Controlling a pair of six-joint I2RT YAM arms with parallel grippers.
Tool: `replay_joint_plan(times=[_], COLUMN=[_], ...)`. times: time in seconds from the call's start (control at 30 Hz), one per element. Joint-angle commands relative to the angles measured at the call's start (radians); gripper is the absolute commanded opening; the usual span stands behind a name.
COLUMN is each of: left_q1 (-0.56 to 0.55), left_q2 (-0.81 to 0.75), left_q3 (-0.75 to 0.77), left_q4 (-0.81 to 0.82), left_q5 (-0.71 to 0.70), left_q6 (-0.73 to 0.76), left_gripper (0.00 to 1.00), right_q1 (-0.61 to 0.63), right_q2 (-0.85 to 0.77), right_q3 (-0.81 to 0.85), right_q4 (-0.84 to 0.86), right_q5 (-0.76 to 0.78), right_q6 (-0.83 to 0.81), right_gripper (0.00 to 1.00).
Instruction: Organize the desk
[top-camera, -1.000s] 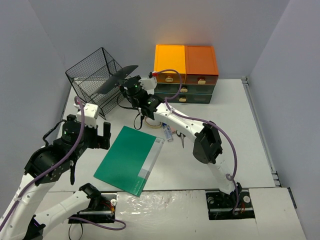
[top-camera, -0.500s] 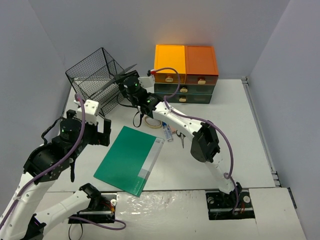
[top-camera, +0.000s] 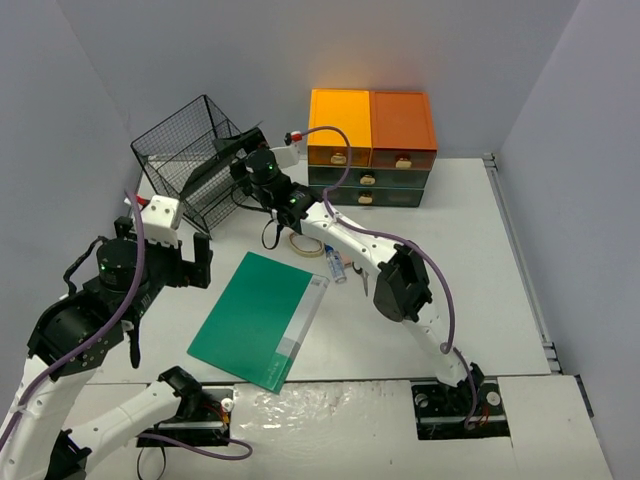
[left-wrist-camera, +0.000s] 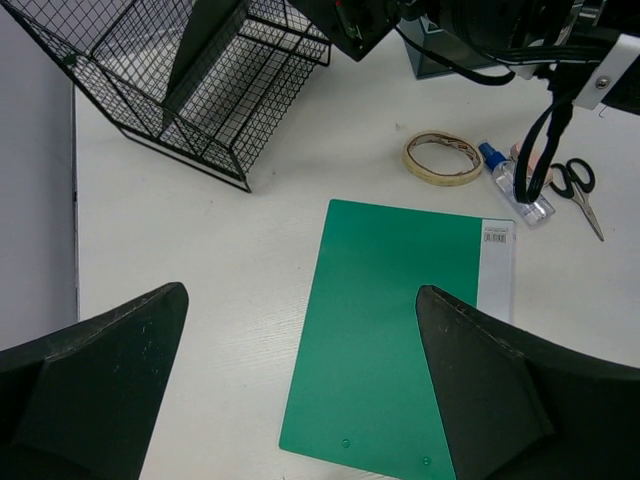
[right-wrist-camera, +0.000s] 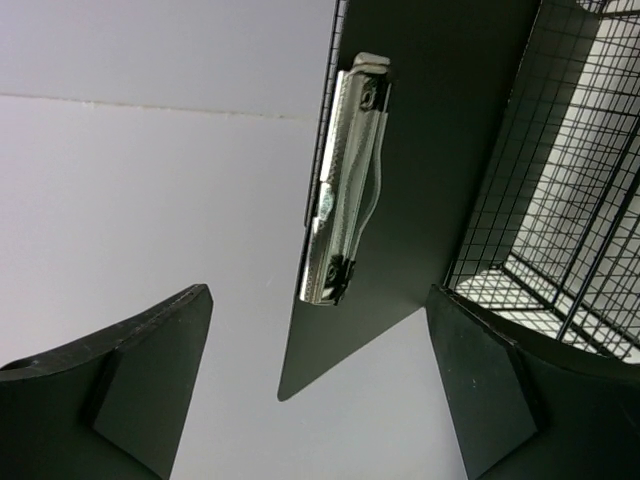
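Clipboard now leans tilted in the wire basket at the surface's far-left corner, right claw just sprung wide off it, left claw gaping empty above the green folder.

A pale grey-blue back wall is seen; a left wall and a right wall are joined to it. Soft, even light is cast.

Wire basket cut off, clipboard top cropped
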Motion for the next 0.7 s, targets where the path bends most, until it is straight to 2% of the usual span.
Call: replay_joint_plan(times=[0.0, 0.23, 0.4, 0.57, 0.67], left_q1=[-0.005, -0.005, -0.005, -0.005, -0.005], left_q2=[-0.001, -0.006, -0.005, 0.022, 0.034], left_q3=[0.062, 0.08, 0.116, 0.201, 0.245], left_q4=[0.017, 0.013, -0.002, -0.039, -0.058], left_q5=[-0.023, -0.025, -0.006, 0.059, 0.114], left_q6=[0.007, 0.005, 0.015, -0.004, -0.007], left_gripper=[0.97, 0.97, 0.97, 0.97, 0.97], right_q1=[-0.014, -0.045, -0.026, -0.014, -0.007], right_q2=[-0.046, -0.064, -0.22, -0.401, -0.458], right_q3=[0.026, 0.026, -0.118, -0.24, -0.286], right_q4=[0.134, 0.193, 0.21, 0.092, 0.04], right_q5=[-0.018, -0.096, -0.062, 0.021, 0.072], right_q6=[-0.089, -0.128, -0.225, -0.326, -0.36], right_gripper=[0.91, 0.94, 0.94, 0.93, 0.9])
